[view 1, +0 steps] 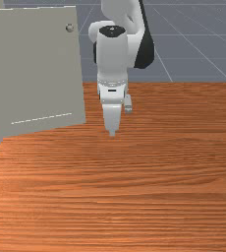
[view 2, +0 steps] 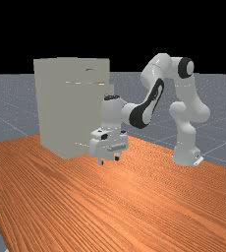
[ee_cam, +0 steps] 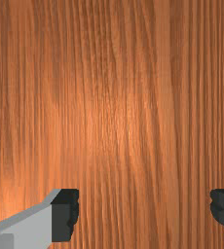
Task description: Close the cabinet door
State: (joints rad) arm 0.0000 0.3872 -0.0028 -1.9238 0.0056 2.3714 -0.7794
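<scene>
Far view: one tall, box-shaped cabinet, pale grey [view 2: 61, 108], upright on an orange-brown wooden table [view 2: 134, 206], left of the middle; one white-and-grey arm [view 2: 185, 133], based at the far view's right; its two-finger gripper [view 2: 109, 160], pointing down above the wood near the cabinet. Front view: one flat, pale grey cabinet door [view 1: 31, 74], at the front view's left, small round metallic knob [view 1: 70, 28] near an upper corner; gripper just beside the door's free edge in this view. Wrist view: gripper [ee_cam: 144, 214] released, dark-tipped fingers [ee_cam: 64, 216] wide apart, bare wood between them.
</scene>
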